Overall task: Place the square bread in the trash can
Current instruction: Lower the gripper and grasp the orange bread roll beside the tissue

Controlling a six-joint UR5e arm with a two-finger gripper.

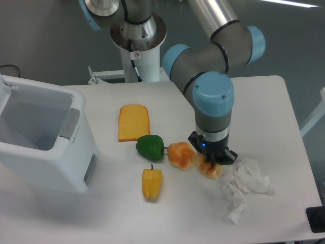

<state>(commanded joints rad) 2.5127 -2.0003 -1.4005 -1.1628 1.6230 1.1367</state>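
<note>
White tabletop (264,101) fills most of your view, with grey floor behind it and the arm's pedestal (137,51) rising at the far edge. You cannot see the fingertips of your gripper (210,161): the wrist hangs straight down over them, and they drop behind a small orange-brown bun (209,169), so whether they are spread or pinching that bun cannot be told. A second bun (181,155) lies on the table, to the left. The upper arm runs out of frame at the top.

The square bread (133,122) lies flat and untouched near the middle of the table, well apart from the gripper. The trash can (43,140) stands at the left edge (its left side is cut off by the frame), mouth open upward, grey inside showing. Between bread and buns sits a green pepper (150,146), with a yellow pepper (152,183) nearer you. Crumpled white paper (246,185) lies right of the gripper. A dark object at the bottom right corner is cut off and unclear.
</note>
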